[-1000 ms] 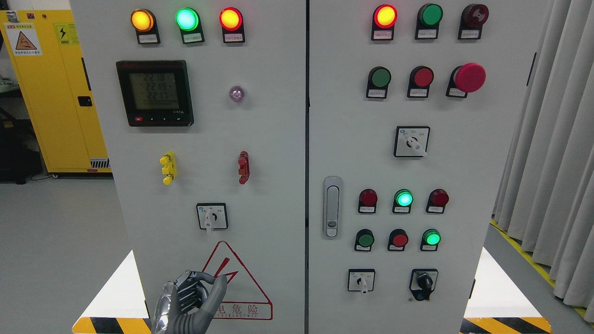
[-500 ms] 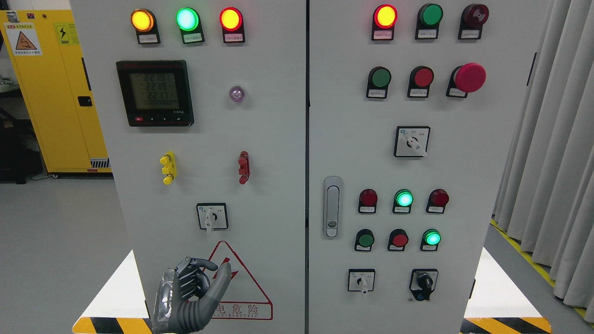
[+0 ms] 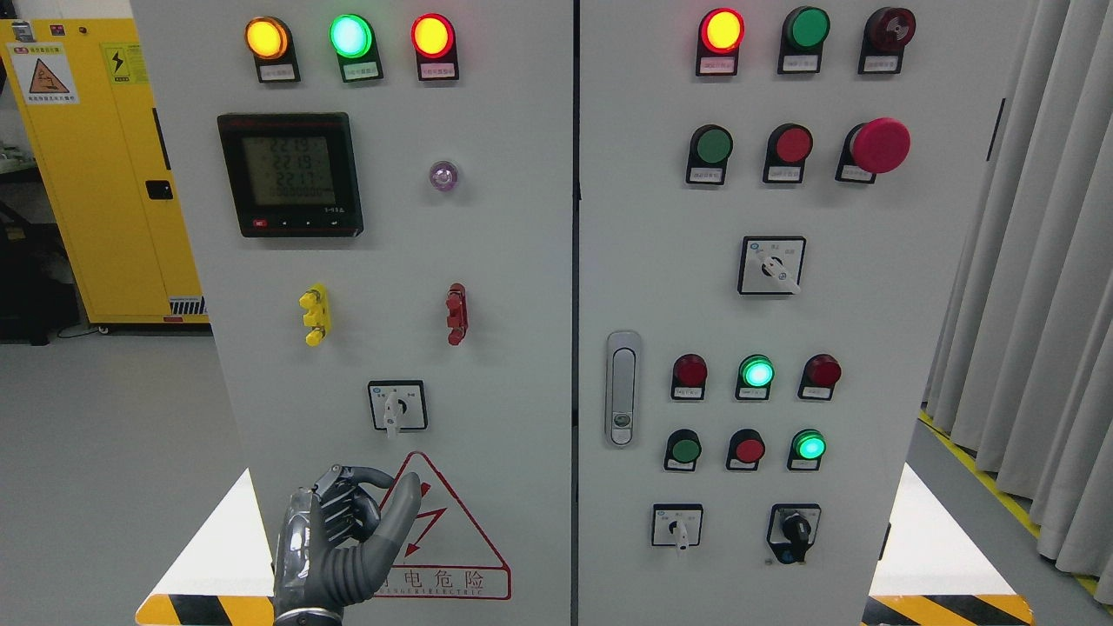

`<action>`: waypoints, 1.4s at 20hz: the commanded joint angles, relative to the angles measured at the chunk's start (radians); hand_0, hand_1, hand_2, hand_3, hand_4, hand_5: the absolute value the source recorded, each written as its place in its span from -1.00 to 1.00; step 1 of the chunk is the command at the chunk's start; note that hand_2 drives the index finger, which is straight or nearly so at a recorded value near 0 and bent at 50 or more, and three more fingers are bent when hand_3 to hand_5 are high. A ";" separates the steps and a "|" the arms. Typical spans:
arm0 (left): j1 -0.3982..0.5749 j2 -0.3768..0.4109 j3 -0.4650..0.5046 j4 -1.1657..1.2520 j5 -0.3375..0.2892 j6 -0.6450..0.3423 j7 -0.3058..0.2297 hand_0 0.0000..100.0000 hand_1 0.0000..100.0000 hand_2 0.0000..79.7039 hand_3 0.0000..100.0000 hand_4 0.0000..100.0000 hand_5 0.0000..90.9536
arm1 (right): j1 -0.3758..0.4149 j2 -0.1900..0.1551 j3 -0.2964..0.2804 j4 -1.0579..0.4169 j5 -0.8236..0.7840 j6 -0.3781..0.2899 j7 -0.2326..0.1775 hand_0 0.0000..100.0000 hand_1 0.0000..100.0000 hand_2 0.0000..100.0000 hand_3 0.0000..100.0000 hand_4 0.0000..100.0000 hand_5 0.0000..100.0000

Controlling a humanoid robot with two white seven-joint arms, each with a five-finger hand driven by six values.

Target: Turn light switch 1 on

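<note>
A white rotary selector switch (image 3: 397, 406) sits on the left cabinet door, its knob pointing straight down. My left hand (image 3: 383, 489) is raised in front of the lower part of that door, below and left of the switch, over the red warning triangle (image 3: 452, 530). Its fingers are curled toward the palm, the thumb sticks up, and it holds nothing. It is apart from the switch. The right door carries more selector switches: a white one (image 3: 771, 266) higher up, a white one (image 3: 677, 525) low down, and a black one (image 3: 794, 532) beside it. I cannot tell which switch is number 1.
Lit indicator lamps (image 3: 350, 36) line the top of both doors. A digital meter (image 3: 289, 174), yellow (image 3: 315, 315) and red (image 3: 456, 314) handles, a door latch (image 3: 622, 389) and a red mushroom button (image 3: 880, 145) stand on the panels. A yellow cabinet (image 3: 96, 174) stands far left, curtains (image 3: 1035, 304) right.
My left hand has risen and shifted slightly left, closer to the selector switch on the left door. The panel's lights and switches look the same.
</note>
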 commanded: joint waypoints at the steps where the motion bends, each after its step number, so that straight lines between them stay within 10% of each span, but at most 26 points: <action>1: -0.024 -0.043 0.020 -0.011 0.003 0.022 0.009 -0.52 0.37 0.39 0.83 0.84 0.91 | 0.000 0.000 0.000 0.000 0.000 0.000 -0.003 -1.00 0.00 -0.92 -1.00 -1.00 -1.00; 28: -0.108 -0.047 0.037 -0.011 0.002 0.130 0.029 -0.49 0.41 0.41 0.81 0.85 0.92 | 0.000 0.000 0.000 0.000 0.000 0.000 -0.003 -1.00 0.00 -0.92 -1.00 -1.00 -1.00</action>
